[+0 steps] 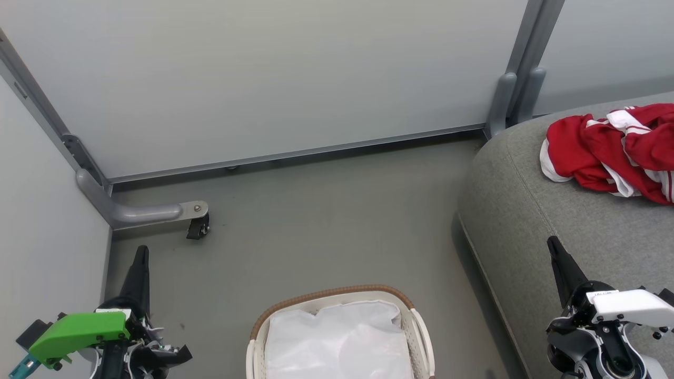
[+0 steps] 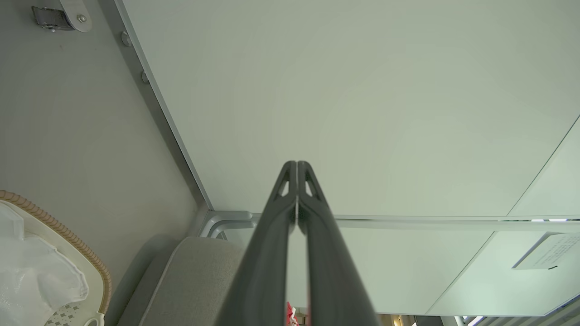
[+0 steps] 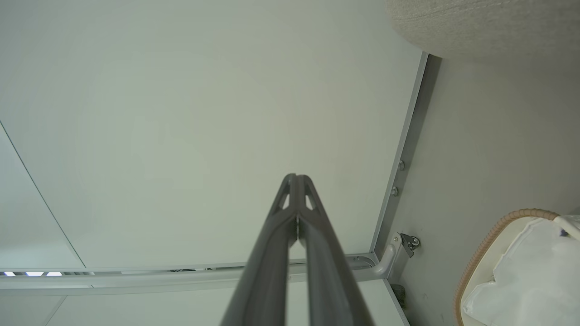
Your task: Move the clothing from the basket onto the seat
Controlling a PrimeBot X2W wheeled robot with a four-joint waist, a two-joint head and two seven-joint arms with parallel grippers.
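Observation:
The red clothing (image 1: pixel 611 152) with white trim lies in a heap on the grey seat (image 1: pixel 526 221) at the right; a sliver of it (image 2: pixel 290 313) peeks between my left fingers. The white basket (image 1: pixel 418 331) with its brown rim stands on the floor at the bottom centre, and only its white liner (image 1: pixel 337 342) shows inside. The basket (image 2: pixel 97 276) (image 3: pixel 480 258) also appears at the edge of both wrist views. My left gripper (image 1: pixel 141 251) (image 2: pixel 297 164) is shut and holds nothing, low at the left. My right gripper (image 1: pixel 552 243) (image 3: pixel 295 177) is shut and holds nothing, over the seat's front.
Pale partition panels (image 1: pixel 295 73) close off the back and left, with a metal foot and castor (image 1: pixel 197 223) on the grey floor (image 1: pixel 326 226). A grey post (image 1: pixel 505 100) stands by the seat's back corner.

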